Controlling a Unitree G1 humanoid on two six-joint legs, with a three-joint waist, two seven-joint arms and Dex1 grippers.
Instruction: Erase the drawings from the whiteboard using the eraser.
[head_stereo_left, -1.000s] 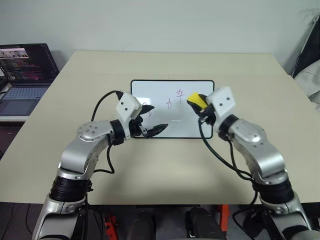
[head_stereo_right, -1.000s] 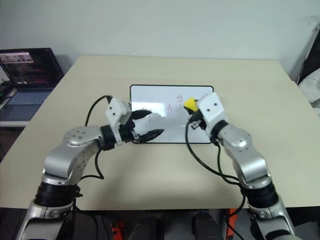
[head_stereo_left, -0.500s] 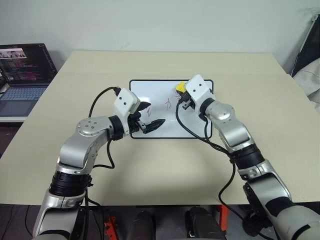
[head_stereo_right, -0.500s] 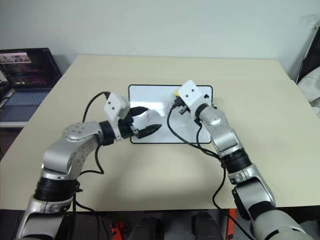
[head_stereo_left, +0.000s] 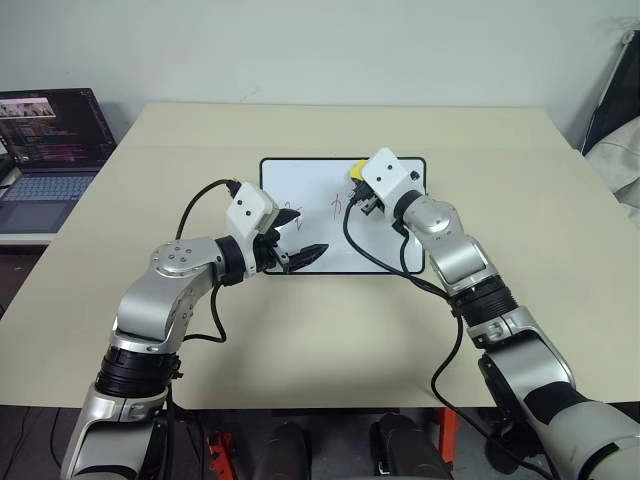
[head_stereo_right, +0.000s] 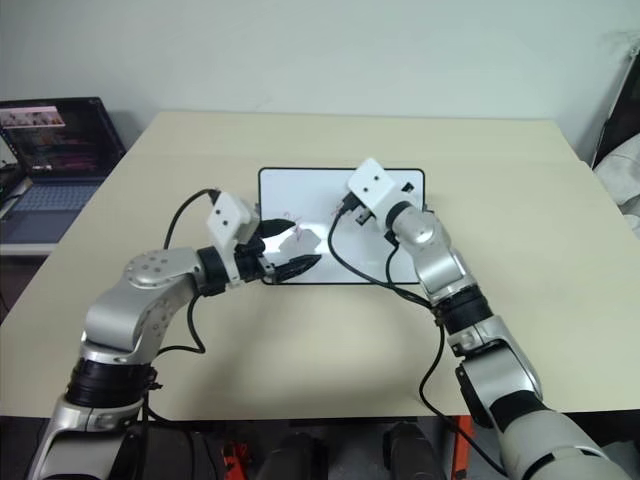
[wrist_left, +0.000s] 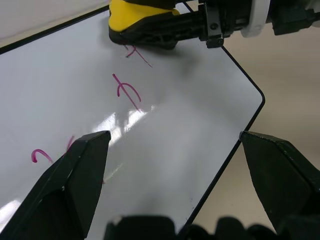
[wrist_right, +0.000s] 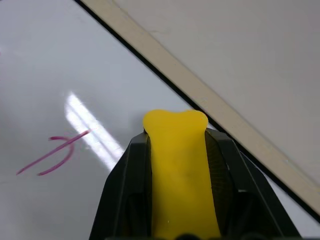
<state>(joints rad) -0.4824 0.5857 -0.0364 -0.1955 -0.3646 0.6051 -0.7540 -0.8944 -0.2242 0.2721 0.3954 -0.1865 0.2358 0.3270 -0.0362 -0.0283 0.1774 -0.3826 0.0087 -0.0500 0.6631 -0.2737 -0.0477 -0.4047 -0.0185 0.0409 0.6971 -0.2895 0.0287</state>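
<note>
Left gripper (head_stereo_left: 300, 246) spread wide, hovering over the board's (head_stereo_left: 320, 175) near-left edge. Marks (wrist_left: 127, 91) sit mid-board; right gripper (wrist_right: 176, 145) pinches the eraser (wrist_right: 179, 170) at the far edge, on the rightmost mark. I'd press flat, sweep leftward across each mark, steady the board.

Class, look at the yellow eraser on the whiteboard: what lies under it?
The eraser sits on the whiteboard, over a pink drawing whose tail pokes out. The covered part cannot be seen.
</note>
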